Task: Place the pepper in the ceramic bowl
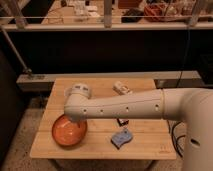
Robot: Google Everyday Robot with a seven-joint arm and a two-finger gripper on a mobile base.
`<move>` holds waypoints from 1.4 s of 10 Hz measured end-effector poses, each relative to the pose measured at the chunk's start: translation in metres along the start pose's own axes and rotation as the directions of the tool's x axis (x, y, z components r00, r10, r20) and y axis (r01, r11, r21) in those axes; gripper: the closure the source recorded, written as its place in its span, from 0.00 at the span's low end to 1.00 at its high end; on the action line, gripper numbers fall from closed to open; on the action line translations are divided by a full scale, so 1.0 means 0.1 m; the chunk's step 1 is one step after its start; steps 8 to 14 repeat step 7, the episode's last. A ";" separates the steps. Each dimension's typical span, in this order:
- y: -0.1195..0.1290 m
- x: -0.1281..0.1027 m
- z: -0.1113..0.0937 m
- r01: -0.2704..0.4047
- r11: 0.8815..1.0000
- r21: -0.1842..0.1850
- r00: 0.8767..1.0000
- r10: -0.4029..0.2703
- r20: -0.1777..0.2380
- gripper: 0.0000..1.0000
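The gripper (76,116) is located at centre left, above the orange ceramic bowl (59,136) on the wooden table (150,142); its state cannot be determined.

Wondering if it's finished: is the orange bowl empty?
Cannot tell: the visible inside of the wide orange ceramic bowl looks bare, but the white robot arm covers its far edge and hides the tool there.
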 end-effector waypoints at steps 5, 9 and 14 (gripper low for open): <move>-0.05 0.03 0.00 0.006 1.000 0.005 1.000 -0.006 -0.001 0.47; -0.07 0.04 0.00 0.008 1.000 0.007 1.000 -0.008 -0.001 0.39; -0.07 0.04 0.00 0.008 1.000 0.007 1.000 -0.008 -0.001 0.39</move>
